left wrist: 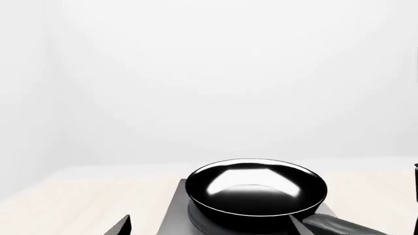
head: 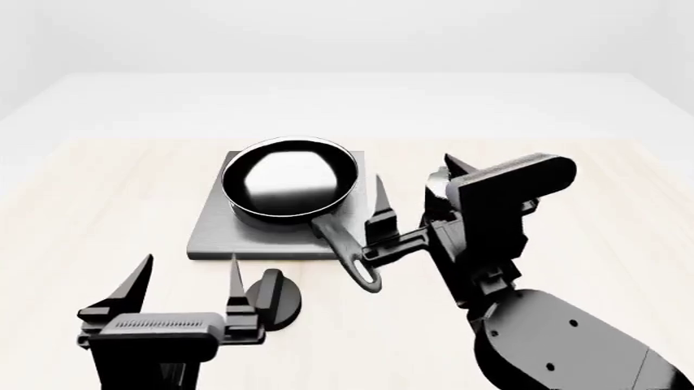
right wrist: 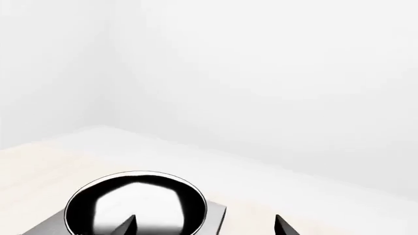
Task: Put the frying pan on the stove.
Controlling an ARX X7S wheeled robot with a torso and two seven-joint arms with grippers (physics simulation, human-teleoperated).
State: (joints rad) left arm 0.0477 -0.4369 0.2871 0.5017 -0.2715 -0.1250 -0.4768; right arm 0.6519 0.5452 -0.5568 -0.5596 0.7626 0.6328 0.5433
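Observation:
The glossy black frying pan (head: 291, 179) sits on the dark-grey square stove (head: 211, 231). Its handle (head: 344, 250) sticks out over the stove's front right edge. My right gripper (head: 414, 183) is open and empty, just right of the pan and above the handle's side. My left gripper (head: 187, 272) is open and empty, in front of the stove. The left wrist view shows the pan (left wrist: 256, 188) on the stove (left wrist: 173, 215) beyond my open left gripper (left wrist: 209, 230). The right wrist view shows the pan (right wrist: 134, 205), the stove's corner (right wrist: 214, 218) and my open right gripper (right wrist: 204, 227).
A small round black knob (head: 271, 296) lies on the light wooden table (head: 97, 187) in front of the stove, next to my left gripper's right finger. White walls stand behind the table.

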